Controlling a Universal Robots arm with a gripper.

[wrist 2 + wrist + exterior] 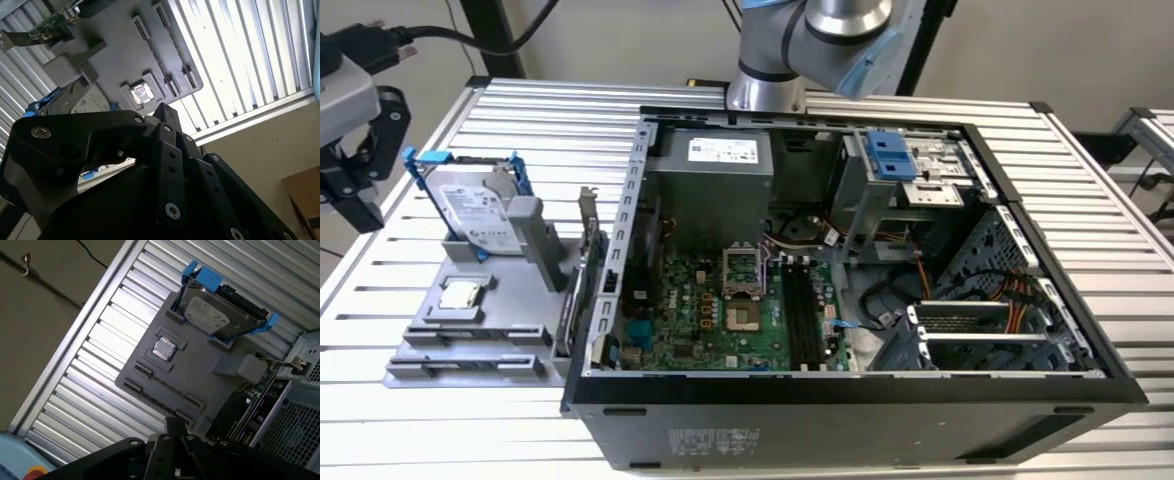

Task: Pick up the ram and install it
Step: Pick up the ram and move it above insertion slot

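While the gripper [358, 165] hangs at the exterior view's upper left, beside the gray parts tray [507, 300], it is closed. The tray's nests likely keep the hard drive [470, 210] and 1 processor chip [460, 295] graspable. Whether the ram sits in the dark memory slots [801, 310] of the open case [854, 395] cannot be told.

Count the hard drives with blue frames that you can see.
1. The hard drive stands on edge in the grey holder, at the exterior view's left of the computer case. Bays inside the case may hide others.
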